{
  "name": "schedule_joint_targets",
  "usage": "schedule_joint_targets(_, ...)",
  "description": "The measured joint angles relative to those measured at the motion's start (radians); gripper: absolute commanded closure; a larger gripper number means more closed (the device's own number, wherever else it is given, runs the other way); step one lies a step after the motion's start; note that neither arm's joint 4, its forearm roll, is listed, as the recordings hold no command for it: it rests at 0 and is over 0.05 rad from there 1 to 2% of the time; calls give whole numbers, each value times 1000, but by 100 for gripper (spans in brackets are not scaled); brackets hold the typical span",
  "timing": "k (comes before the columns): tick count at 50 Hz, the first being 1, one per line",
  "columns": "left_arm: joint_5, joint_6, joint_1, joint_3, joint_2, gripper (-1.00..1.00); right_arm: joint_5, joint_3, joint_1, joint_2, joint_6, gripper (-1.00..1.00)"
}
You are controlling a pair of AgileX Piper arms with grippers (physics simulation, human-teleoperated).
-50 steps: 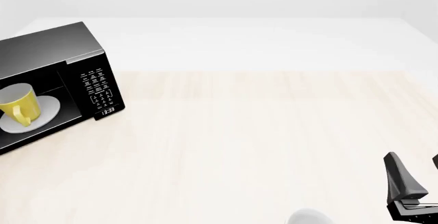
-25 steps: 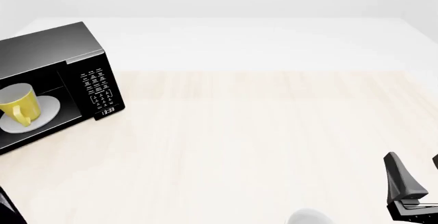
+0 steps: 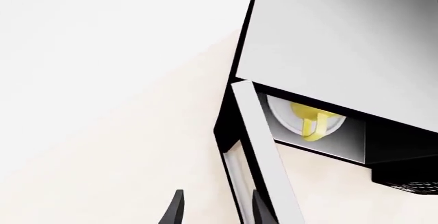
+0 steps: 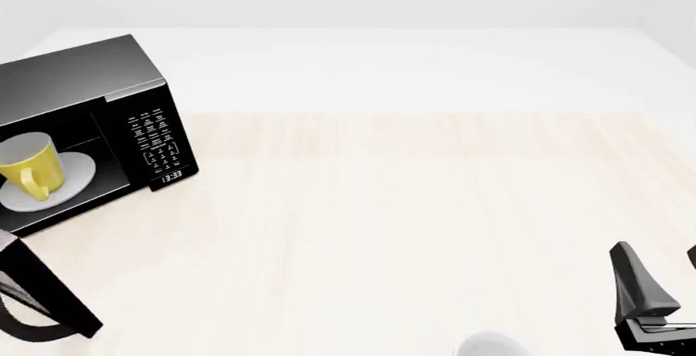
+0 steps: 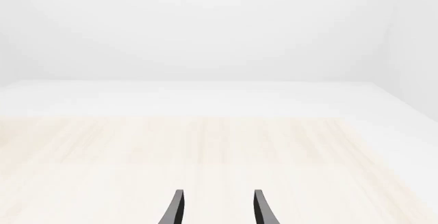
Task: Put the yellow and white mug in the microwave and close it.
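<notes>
Mug placement looks finished: the yellow and white mug (image 4: 31, 166) stands upright on the round turntable plate (image 4: 68, 183) inside the microwave (image 4: 81, 103), at the far left of the table (image 4: 381, 209), handle toward the opening; what remains, I judge, is the closing. The door (image 3: 263, 160) is swung open toward the near side; the left gripper (image 3: 215, 208) has its fingers apart at the door's edge, probably to push it. The right gripper (image 5: 217, 208) waits open at the near right, holding nothing.
</notes>
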Motion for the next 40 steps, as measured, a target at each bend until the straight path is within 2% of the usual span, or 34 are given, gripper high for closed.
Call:
schedule_joint_targets(14,-33,-9,-37,4,81,-100,0,0,0,0,0,-100)
schedule_joint_targets(40,-71,-25,-150,-38,131,-100,0,0,0,0,0,-100)
